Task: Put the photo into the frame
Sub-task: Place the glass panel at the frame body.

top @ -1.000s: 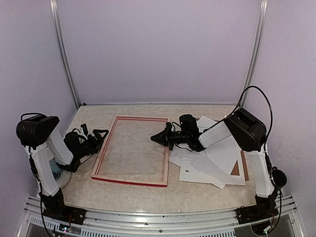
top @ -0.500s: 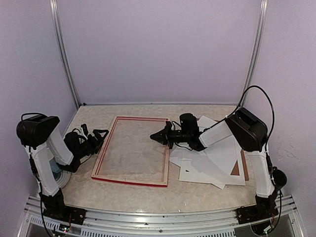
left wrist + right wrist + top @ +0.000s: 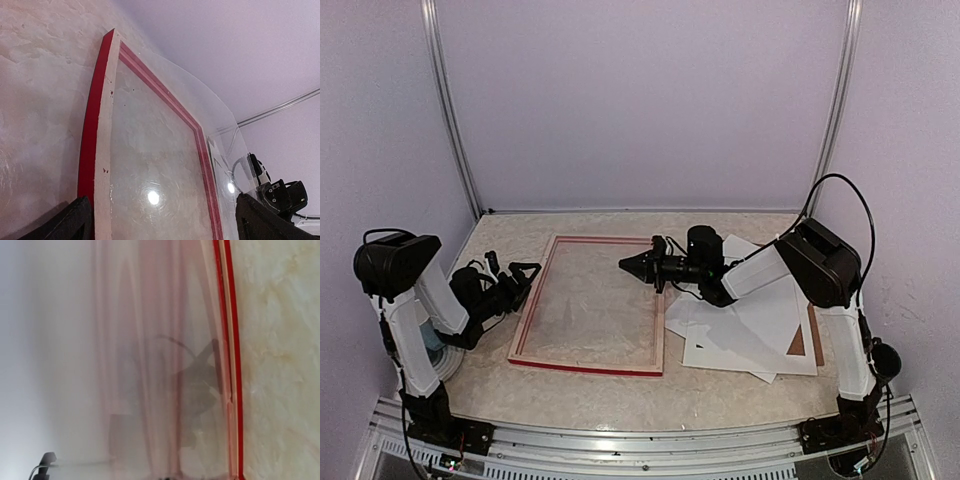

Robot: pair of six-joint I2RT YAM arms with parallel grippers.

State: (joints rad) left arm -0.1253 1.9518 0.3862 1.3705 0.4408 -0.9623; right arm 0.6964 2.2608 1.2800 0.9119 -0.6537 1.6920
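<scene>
The frame [image 3: 585,367] lies flat on the table with its pale wood back up and its red edge showing; in the left wrist view its near rail [image 3: 102,125] runs up the picture. Its clear pane [image 3: 200,95] is lifted and bowed above the frame's right side. My right gripper [image 3: 624,264] is shut on the pane's edge, above the frame's right rail. My left gripper [image 3: 523,275] stands open just left of the frame, holding nothing. White sheets [image 3: 760,315] lie piled on the right; I cannot tell which one is the photo.
A brown backing panel [image 3: 815,335] shows under the white pile, also through a window in one sheet. The booth walls stand close on both sides and behind. The right arm reaches over the pile.
My right gripper has risen and moved a little left and away, lifting the clear pane with it. The frame has shifted slightly. The left arm has not moved.
</scene>
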